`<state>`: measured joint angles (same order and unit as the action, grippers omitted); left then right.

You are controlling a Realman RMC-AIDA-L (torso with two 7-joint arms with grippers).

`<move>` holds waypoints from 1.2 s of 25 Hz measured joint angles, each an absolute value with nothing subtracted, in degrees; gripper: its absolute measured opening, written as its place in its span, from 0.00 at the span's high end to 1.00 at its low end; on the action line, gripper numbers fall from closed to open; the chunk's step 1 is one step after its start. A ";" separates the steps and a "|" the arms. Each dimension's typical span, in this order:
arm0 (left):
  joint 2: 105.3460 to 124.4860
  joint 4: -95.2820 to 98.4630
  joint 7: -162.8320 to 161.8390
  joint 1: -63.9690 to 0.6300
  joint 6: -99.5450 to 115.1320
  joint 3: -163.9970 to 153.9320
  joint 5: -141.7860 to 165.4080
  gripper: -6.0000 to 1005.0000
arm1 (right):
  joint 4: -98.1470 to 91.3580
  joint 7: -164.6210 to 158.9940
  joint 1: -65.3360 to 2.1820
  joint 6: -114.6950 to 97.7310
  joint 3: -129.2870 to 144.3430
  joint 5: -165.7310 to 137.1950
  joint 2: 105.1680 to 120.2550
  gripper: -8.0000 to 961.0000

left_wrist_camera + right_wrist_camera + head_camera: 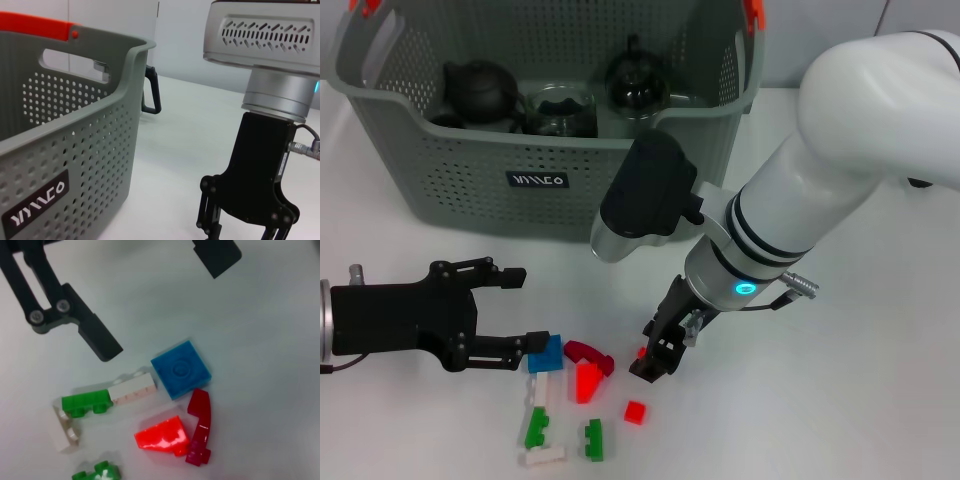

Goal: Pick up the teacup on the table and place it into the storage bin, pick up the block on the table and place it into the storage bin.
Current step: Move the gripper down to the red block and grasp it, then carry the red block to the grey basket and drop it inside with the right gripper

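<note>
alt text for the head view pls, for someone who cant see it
The right gripper is lowered to the white table beside scattered red, blue, green and white blocks, while the open left gripper sits next to the blue block. Behind stands the storage bin, holding dark teapots.

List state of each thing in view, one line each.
Bin: upright on table, holds dark teapots and glassware.
Left gripper: open, low by the blue block, holding nothing.
Right gripper: low over the table near a small red block.
Blocks: loose on table, none in the bin.
</note>
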<state>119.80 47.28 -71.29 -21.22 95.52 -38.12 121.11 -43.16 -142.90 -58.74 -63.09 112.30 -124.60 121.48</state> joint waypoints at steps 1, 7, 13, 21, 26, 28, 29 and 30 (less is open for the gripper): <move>119.80 47.28 -71.29 -21.24 95.52 -38.13 121.11 0.14 | -43.15 -142.89 -58.74 -63.05 112.50 -124.60 121.49 0.46; 119.62 46.63 -71.28 -21.34 95.52 -38.15 121.11 0.14 | -43.62 -143.43 -58.71 -62.84 113.64 -124.46 121.56 0.50; 119.53 46.01 -71.20 -21.36 95.39 -38.04 121.11 0.14 | -43.80 -144.11 -59.02 -62.94 113.65 -124.44 121.48 0.72; 119.53 45.96 -71.14 -21.36 95.35 -37.99 121.11 0.14 | -44.84 -144.16 -58.51 -63.27 112.81 -124.46 121.01 0.76; 119.52 45.98 -71.13 -21.36 95.43 -37.99 121.42 0.14 | -51.95 -143.71 -55.94 -70.41 105.48 -126.08 120.27 0.76; 119.49 46.06 -71.15 -21.30 95.61 -37.89 121.50 0.14 | -57.27 -143.77 -54.43 -76.19 99.30 -129.00 120.21 0.76; 119.46 46.07 -71.15 -21.26 95.66 -37.85 121.51 0.14 | -59.76 -143.87 -53.96 -78.29 96.78 -130.01 120.18 0.76; 119.46 46.12 -71.15 -21.19 95.71 -37.81 121.51 0.14 | -62.05 -143.95 -53.60 -80.56 94.17 -130.77 120.20 0.76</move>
<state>119.46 46.12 -71.15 -21.19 95.71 -37.81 121.51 -62.05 -143.95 -53.60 -80.56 94.17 -130.77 120.20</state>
